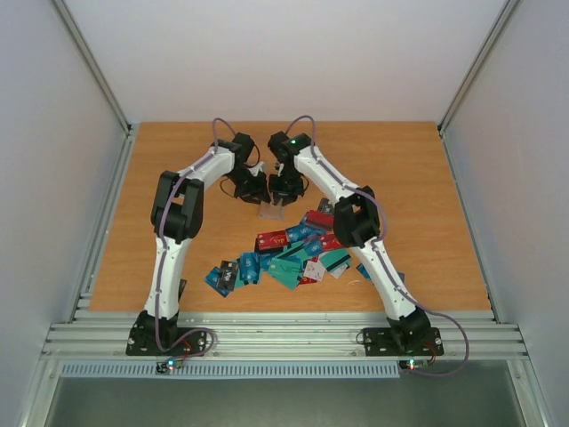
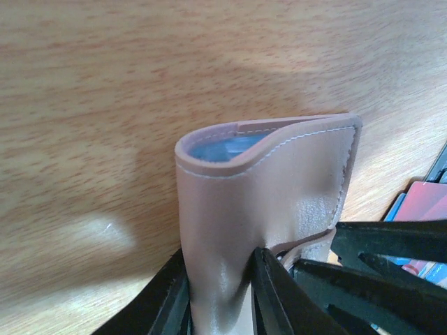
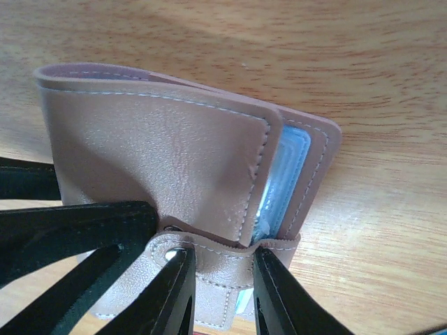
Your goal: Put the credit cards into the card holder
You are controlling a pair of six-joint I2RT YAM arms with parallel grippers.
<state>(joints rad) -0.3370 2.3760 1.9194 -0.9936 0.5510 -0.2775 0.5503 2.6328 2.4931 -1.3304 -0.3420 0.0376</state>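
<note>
My left arm [image 1: 178, 212] and right arm [image 1: 356, 218] reach to the far centre of the table [image 1: 418, 178], elbows raised and wrists bent inward so the claws meet. My left claw [image 2: 220, 283] is clenched on the folded card holder [image 2: 265, 188]; my right claw [image 3: 222, 276] grasps its snap tab [image 3: 213, 255]. The credit cards [image 1: 293, 253] lie scattered nearer, mid-table.

The holder [image 1: 271, 211] is at mid-table, nearer the far edge than the near edge. The left gripper [image 1: 252, 189] is on its left and the right gripper [image 1: 284, 188] on its right. Each has one finger on either side of a holder flap. The cards [image 1: 293, 253] lie overlapping on the table [image 1: 427, 187] between the holder and the near edge, partly below the right arm [image 1: 369, 240].
</note>
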